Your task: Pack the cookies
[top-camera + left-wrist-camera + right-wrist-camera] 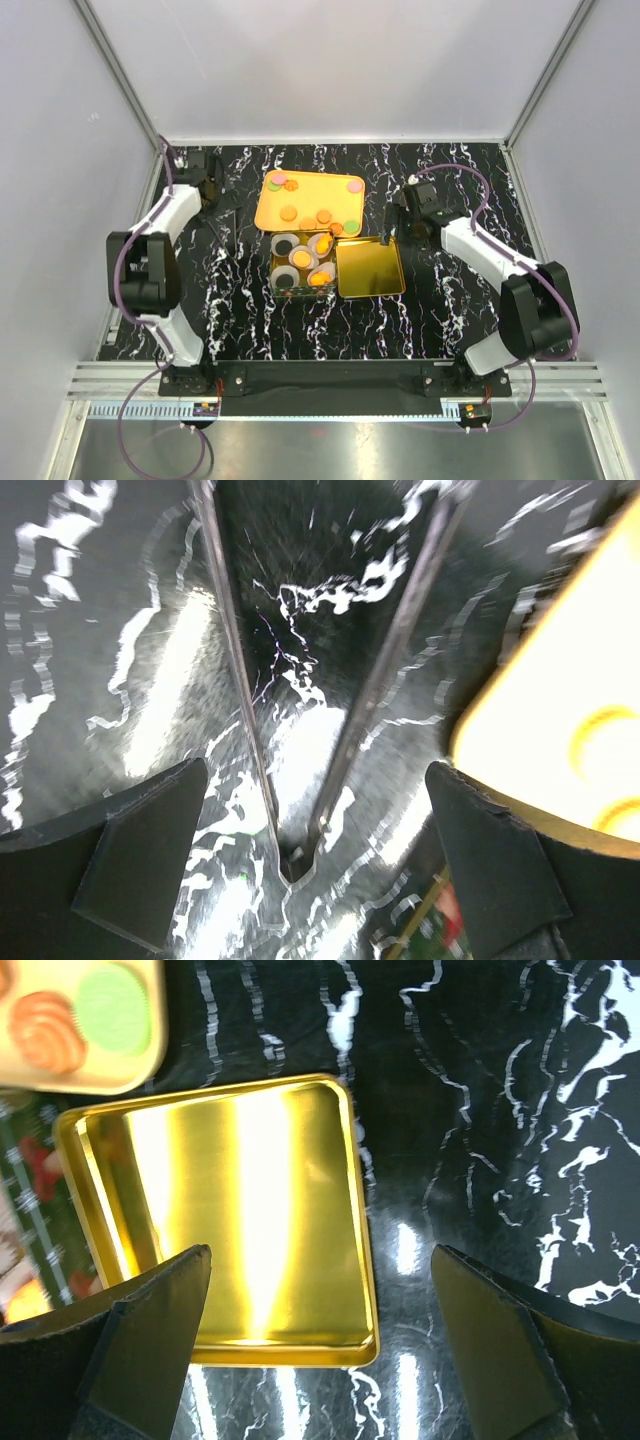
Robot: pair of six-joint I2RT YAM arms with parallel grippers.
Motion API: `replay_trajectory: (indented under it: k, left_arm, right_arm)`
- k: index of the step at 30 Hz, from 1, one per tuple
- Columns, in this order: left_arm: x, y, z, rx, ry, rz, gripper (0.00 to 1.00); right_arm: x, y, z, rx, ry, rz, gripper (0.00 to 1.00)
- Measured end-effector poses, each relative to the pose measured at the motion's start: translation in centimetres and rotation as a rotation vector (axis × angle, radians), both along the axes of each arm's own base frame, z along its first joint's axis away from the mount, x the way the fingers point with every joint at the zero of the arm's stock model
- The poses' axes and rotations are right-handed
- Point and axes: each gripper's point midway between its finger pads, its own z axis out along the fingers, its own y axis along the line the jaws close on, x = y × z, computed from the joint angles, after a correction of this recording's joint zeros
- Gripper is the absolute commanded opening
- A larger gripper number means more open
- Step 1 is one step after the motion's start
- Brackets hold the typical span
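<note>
- The cookies (pixel 288 212) are in two places. Some lie loose on the yellow tray (pixel 268 208) in the upper centre of the top view (orange, pink and green ones).
- The others sit in white paper cups (pixel 284 245) inside the square tin (pixel 276 263), just below the tray; those look orange or dark.
- The gold lid (pixel 370 266) lies inside-up on the black marble table (pixel 450 310), touching the right side of the tin.
- The left gripper (pixel 315 780) is at the left of the tray, low over a pair of dark tongs on the table. Its fingers (pixel 140 860) stand wide apart with nothing between them.
- The right gripper (pixel 320 1260) hangs over the lid, also spread wide and empty.
- In the right wrist view, the upper left corner shows a tray corner with one orange and one green cookie.
</note>
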Motion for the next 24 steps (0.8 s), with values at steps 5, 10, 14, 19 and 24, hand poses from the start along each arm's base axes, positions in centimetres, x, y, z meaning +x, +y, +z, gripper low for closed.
replay_trajectory:
  k: [5, 10, 14, 19, 24]
  left_arm:
    - [-0.1, -0.2, 6.0, -0.005, -0.157, 0.006, 0.97]
    - [-1.2, -3.1, 11.8, -0.019, -0.311, -0.073, 0.94]
    - [-3.4, -7.7, 15.4, -0.074, -0.416, -0.217, 0.93]
    - [-7.3, -13.5, 17.2, -0.157, -0.468, -0.413, 0.93]
    - [-10.5, -17.5, 16.3, -0.284, -0.480, -0.567, 0.89]
  right_arm:
    - [0.4, -1.1, -1.4, -0.012, 0.039, -0.035, 0.90]
    - [0.6, -0.8, -2.3, 0.004, 0.051, -0.038, 0.80]
    - [0.2, -0.9, -4.2, 0.003, 0.076, -0.050, 0.74]
    - [-1.1, -1.3, -7.4, -0.015, 0.145, -0.066, 0.65]
    - [-0.2, -0.9, -7.4, 0.008, 0.116, -0.083, 0.35]
